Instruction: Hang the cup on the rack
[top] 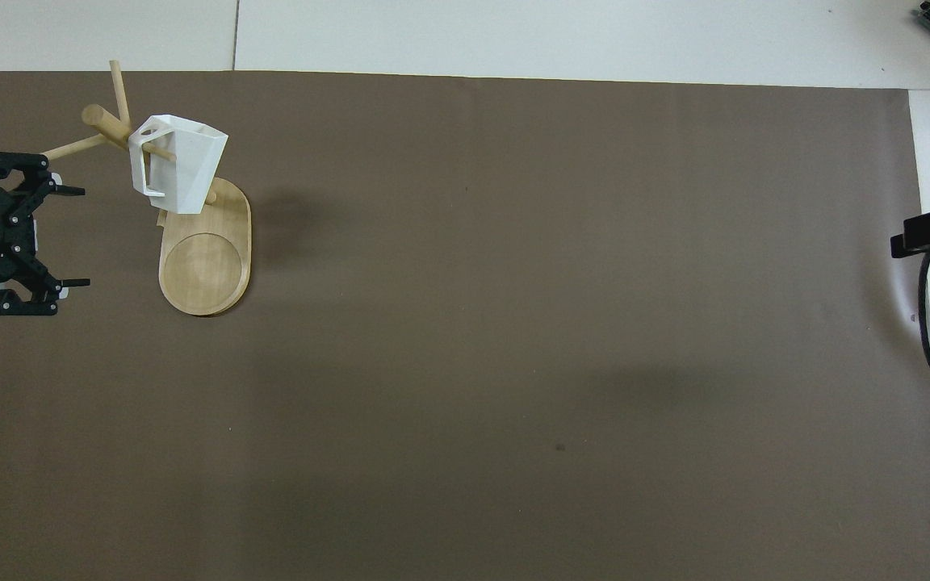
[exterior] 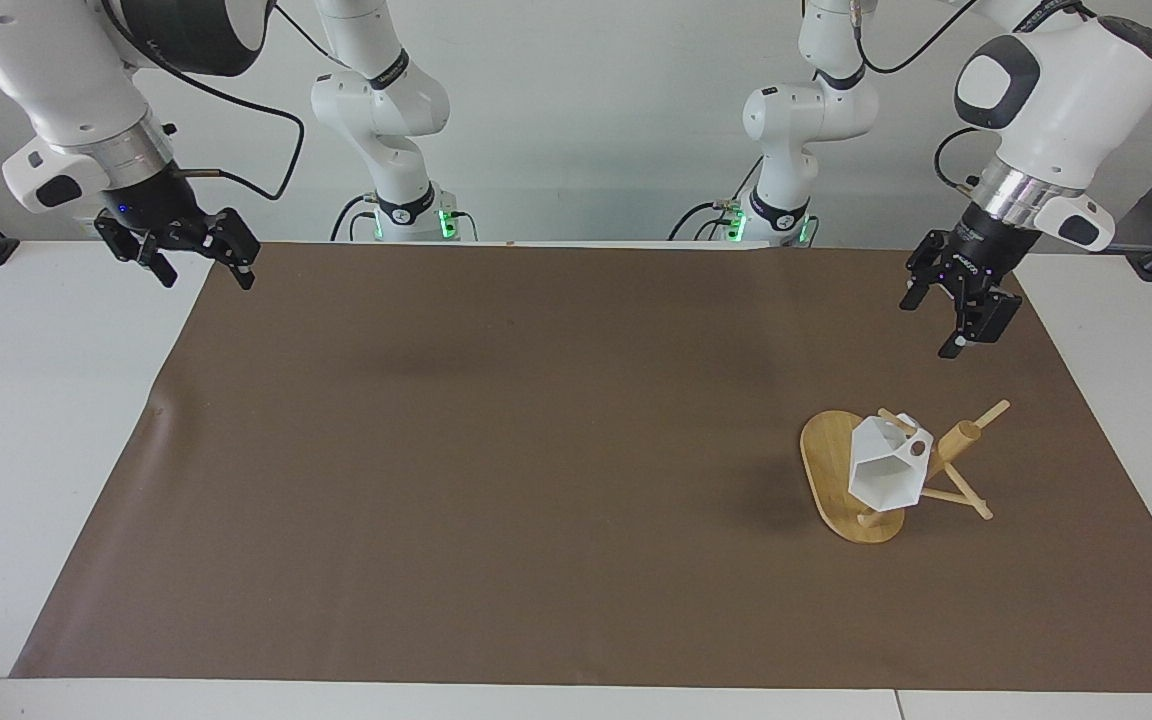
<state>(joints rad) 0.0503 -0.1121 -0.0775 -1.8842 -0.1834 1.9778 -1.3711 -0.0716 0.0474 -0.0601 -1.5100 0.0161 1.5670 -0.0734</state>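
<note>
— brown paper covers most of the white bench (exterior: 56,450), with a pale wall at the top of the facing view. where's the cup?

— the cup (exterior: 884,472) hangs on the rack (exterior: 851,478), lower right of the facing view, upper left of the overhead one (top: 178,165). one thin peg passes through its blocky handle, and the open hexagonal mouth tips sideways and downward, clear of the base.

— and the rack itself?

— it stands on the brown paper (top: 513,323) toward the left arm's end of the bench. flat oval base, thick post leaning in the picture, pegs sticking out at angles. in the overhead view the rack (top: 205,258) shows a round recess in its base.

— what about the nearest arm?

— the left gripper (exterior: 956,310) is in the air at the right of the facing view, above and apart from the rack, touching nothing. in the overhead view the left gripper (top: 69,236) sits at the left edge with its jaws spread wide and empty.

— the other one?

— the right gripper (exterior: 206,268) waits at the upper left of the facing view, over the edge of the paper, jaws parted and holding nothing. only a black bit of it shows at the right edge of the overhead view.
</note>
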